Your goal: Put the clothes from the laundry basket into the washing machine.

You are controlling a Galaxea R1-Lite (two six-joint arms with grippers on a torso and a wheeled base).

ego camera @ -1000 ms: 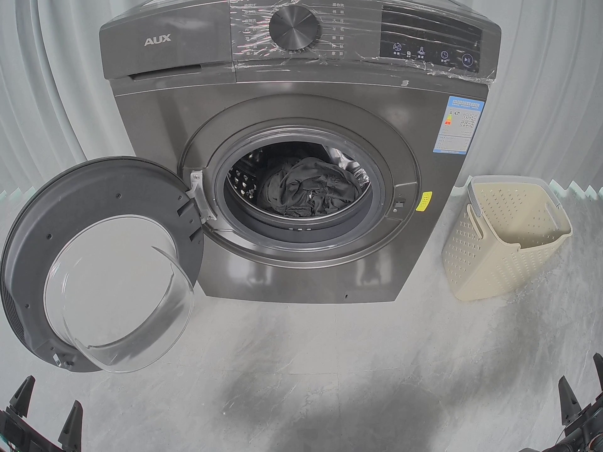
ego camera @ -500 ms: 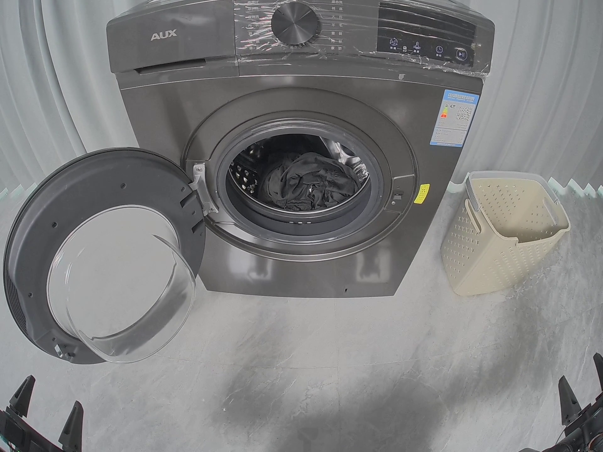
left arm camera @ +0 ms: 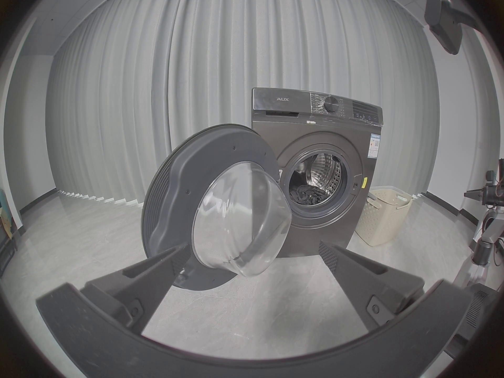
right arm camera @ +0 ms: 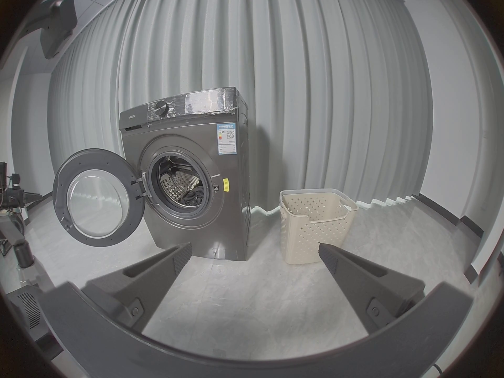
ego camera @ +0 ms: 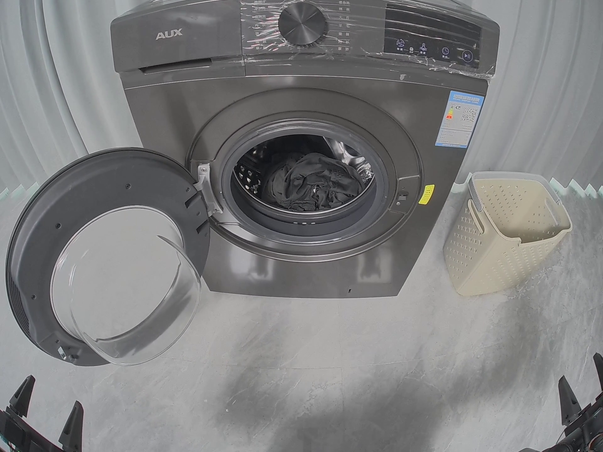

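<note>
Left hand (ego camera: 50, 395): fingers spread, held low over the floor (ego camera: 326, 359), well apart from the washing machine (ego camera: 301, 95). Right hand (ego camera: 581, 371): fingers likewise spread, low on the right side, near the laundry basket (ego camera: 502, 246) but not touching it. The beige basket stands upright on the floor just beside the machine's right flank. The machine door (ego camera: 107, 252) is swung fully open to the left. The clothes (ego camera: 311, 183), a dark grey bundle, lie inside the drum.
</note>
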